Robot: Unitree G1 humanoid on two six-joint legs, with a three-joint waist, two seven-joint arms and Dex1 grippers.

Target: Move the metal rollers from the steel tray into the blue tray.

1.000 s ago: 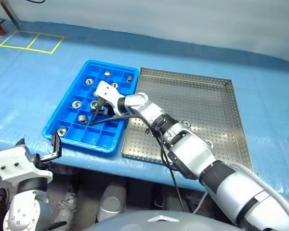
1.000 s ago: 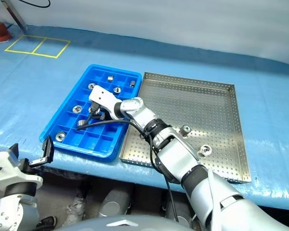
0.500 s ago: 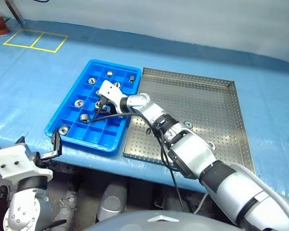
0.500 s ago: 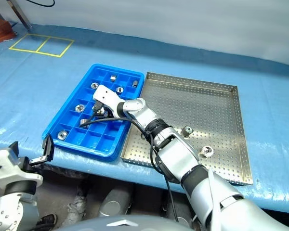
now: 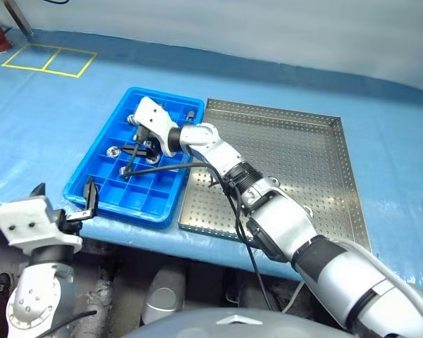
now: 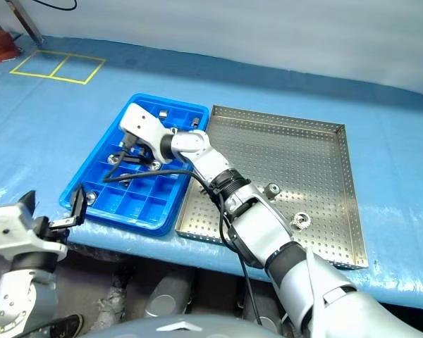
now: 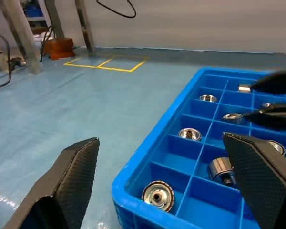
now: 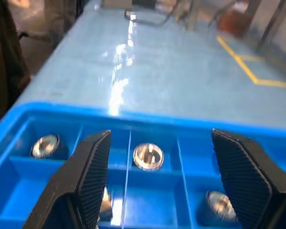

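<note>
Most of the metal rollers (image 7: 158,195) sat singly in compartments of the blue tray (image 6: 99,211). Two rollers (image 6: 300,221) remained on the steel tray (image 6: 317,176), near its front edge. Right hand (image 5: 135,150) hovered over the blue tray, released, empty, well apart from those two. Left hand (image 6: 76,207) released, off the desk's front edge.

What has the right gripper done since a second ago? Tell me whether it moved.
Yes. The right gripper has lifted out of the blue tray and now hangs open above the compartments.
</note>
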